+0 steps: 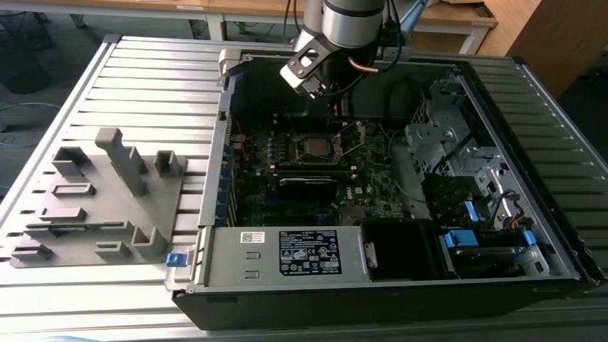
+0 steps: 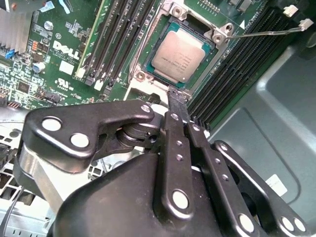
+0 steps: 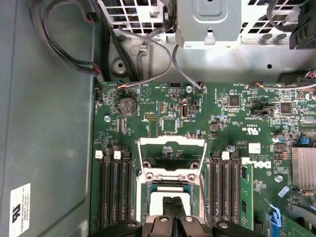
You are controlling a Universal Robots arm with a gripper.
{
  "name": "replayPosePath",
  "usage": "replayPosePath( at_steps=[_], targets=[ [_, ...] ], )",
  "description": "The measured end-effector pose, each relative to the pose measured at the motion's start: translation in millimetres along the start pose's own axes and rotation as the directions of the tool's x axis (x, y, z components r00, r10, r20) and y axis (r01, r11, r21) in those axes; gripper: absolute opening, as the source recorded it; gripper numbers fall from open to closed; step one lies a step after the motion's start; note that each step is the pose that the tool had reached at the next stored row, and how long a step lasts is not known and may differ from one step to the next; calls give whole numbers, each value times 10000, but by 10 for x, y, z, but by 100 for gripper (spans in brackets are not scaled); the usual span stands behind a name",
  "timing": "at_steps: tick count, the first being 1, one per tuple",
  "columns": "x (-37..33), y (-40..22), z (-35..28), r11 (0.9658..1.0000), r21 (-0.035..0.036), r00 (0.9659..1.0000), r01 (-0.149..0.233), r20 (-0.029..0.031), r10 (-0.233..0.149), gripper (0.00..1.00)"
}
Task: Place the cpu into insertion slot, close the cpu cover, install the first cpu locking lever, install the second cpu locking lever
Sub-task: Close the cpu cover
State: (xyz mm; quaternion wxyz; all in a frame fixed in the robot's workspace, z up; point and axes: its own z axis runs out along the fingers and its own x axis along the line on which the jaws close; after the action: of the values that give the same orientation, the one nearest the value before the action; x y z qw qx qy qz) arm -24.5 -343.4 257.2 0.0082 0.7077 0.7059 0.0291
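Small flat square cpu [image 2: 181, 55], dull silver-beige metal face, is sitting inside the insertion slot [image 2: 140, 75], the small dark square socket with the silvery metal rim. The face is looking level with the rim, and no corner is riding up as far as I can see.

The thin silvery cpu cover [image 3: 172, 141], a square frame plate with a square window, is lying swung open on the far side of the socket from the arm. Green board is showing through its window. One thin bright wire locking lever [image 2: 261, 33] is standing off the socket unlatched, reaching out over the long black memory slots [image 2: 237, 64].

The black-fingered gripper [image 2: 177, 98] is hovering at the socket's near rim, fingertips pressed together with nothing between them. I cannot tell whether they are touching the rim.

Judgement: the chip is placed and the cover step is in hand. To do it well, the closed fingertips should be working on the cover's free edge only, keeping off the chip face. The frame needs to be coming down flat around the chip, with the wire lever held clear so nothing gets trapped under it.

Outward: the green motherboard [image 3: 163, 106] is sitting in a dark open computer case [image 1: 380, 299] on a pale slatted metal table [image 1: 142, 85]. A grey moulded fixture rack [image 1: 105, 192] is standing at the exterior view's left, well apart from the work.
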Motion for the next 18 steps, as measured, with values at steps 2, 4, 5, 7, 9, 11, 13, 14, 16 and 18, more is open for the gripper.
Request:
replayPosePath(
  at_steps=[2, 4, 5, 7, 9, 11, 13, 14, 16, 18],
  targets=[
    [1, 2, -30, 10000, 0, 10000, 0, 0, 0, 11],
    [1, 3, -56, 10000, 0, 10000, -1, 0, 1, 11],
    [2, 3, -67, 10000, 0, 10000, -1, 1, 1, 11],
    [2, 4, -78, 10000, 0, 10000, 0, -1, 0, 11],
    [3, 4, -78, 10000, -1, 10000, 0, -2, 0, 11],
    [2, 4, -79, 10000, 0, 10000, 0, -1, 0, 11],
    [2, 9, -79, 10000, 1, 10000, 2, 0, -2, 11],
    [2, 14, -79, 10000, 1, 10000, 1, 1, -1, 11],
    [2, 24, -78, 10000, 1, 10000, 0, 1, 0, 11],
    [2, 30, -78, 10000, 0, 10000, 1, 0, -1, 11]
  ],
)
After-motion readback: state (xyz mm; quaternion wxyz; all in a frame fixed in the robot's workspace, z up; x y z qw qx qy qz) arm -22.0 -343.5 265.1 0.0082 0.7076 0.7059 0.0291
